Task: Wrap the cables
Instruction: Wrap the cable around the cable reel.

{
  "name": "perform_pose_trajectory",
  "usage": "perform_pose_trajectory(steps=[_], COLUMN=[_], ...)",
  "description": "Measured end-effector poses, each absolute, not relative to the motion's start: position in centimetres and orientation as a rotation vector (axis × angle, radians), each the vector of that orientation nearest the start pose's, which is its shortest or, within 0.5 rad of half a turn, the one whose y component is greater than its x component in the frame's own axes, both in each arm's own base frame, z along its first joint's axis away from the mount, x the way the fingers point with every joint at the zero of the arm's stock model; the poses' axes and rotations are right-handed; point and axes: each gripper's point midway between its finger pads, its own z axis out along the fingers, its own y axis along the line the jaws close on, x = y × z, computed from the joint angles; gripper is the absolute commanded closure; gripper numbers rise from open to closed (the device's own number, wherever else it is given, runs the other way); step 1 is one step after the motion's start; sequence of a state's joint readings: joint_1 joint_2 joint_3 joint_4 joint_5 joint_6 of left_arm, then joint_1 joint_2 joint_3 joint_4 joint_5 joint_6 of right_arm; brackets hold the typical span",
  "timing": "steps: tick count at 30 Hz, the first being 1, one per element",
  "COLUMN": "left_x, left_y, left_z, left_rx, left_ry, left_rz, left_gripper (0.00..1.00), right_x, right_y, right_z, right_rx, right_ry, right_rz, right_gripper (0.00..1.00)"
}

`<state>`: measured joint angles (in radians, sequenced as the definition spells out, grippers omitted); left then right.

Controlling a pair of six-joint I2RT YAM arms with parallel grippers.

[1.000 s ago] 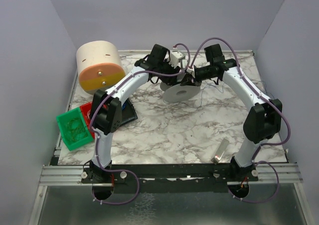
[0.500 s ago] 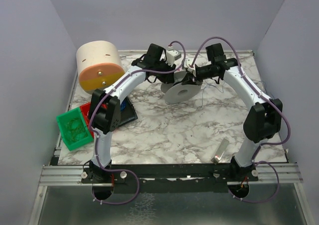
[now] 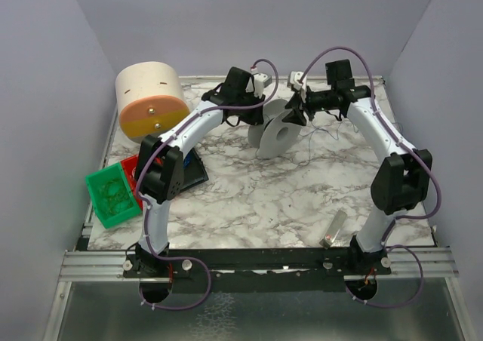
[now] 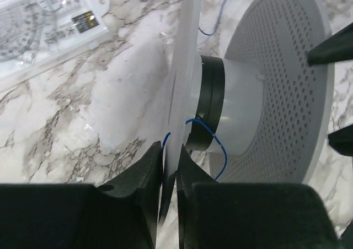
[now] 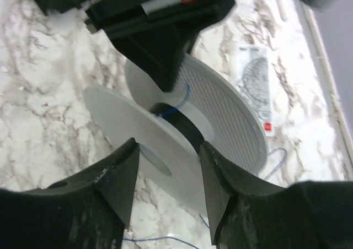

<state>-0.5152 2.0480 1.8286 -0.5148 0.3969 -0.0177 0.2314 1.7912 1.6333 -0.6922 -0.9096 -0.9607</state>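
Observation:
A grey-white spool (image 3: pixel 275 133) stands tilted on its edge at the back of the table. The cable is a thin blue-grey wire; a loose loop of it (image 4: pixel 222 150) hangs off the dark hub (image 4: pixel 209 108). More of the cable (image 3: pixel 317 141) trails on the marble to the right. My left gripper (image 4: pixel 170 150) is shut on the rim of the thin flange (image 4: pixel 185 67), seen edge-on. My right gripper (image 5: pixel 168 147) is open, its fingers standing either side of the near flange (image 5: pixel 127 117) without pinching it. Slack cable (image 5: pixel 160 239) lies below those fingers.
A cream cylinder with an orange face (image 3: pixel 151 99) sits back left. A green bin (image 3: pixel 113 195) and a red bin (image 3: pixel 130 167) stand at the left edge beside a dark flat item (image 3: pixel 198 171). A clear packet (image 4: pixel 44 23) lies behind the spool. A small clear piece (image 3: pixel 334 228) lies front right.
The spool has been tipped from a tilt to somewhat more upright. My left gripper has closed on its flange. My right gripper has opened and moved slightly right.

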Motion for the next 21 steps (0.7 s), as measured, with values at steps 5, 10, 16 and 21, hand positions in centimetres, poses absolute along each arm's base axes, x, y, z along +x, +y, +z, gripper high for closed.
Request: perform_pose_trajectory(steps=[5, 10, 16, 21], left_x=[44.9, 45.7, 46.1, 46.5], left_y=[-31.7, -30.9, -30.5, -30.2], left_z=[16.4, 16.3, 16.3, 16.6], left_rx=[0.555, 0.408, 0.346, 0.348], left_ry=[2.285, 2.319, 2.327, 2.307], left_rz=[-0.66, -0.623, -0.598, -0.56], left_gripper=[1.0, 1.0, 1.0, 1.0], right_x=[43.1, 43.5, 42.1, 41.3], right_y=[18.8, 16.3, 16.4, 16.8], right_z=[22.5, 22.8, 22.7, 21.8], right_rx=[-1.292, -1.125, -1.093, -1.123], right_ry=[1.617, 1.69, 1.675, 1.669], right_rz=[0.65, 0.621, 0.63, 0.658], right_gripper=[0.37, 0.33, 0.31, 0.12])
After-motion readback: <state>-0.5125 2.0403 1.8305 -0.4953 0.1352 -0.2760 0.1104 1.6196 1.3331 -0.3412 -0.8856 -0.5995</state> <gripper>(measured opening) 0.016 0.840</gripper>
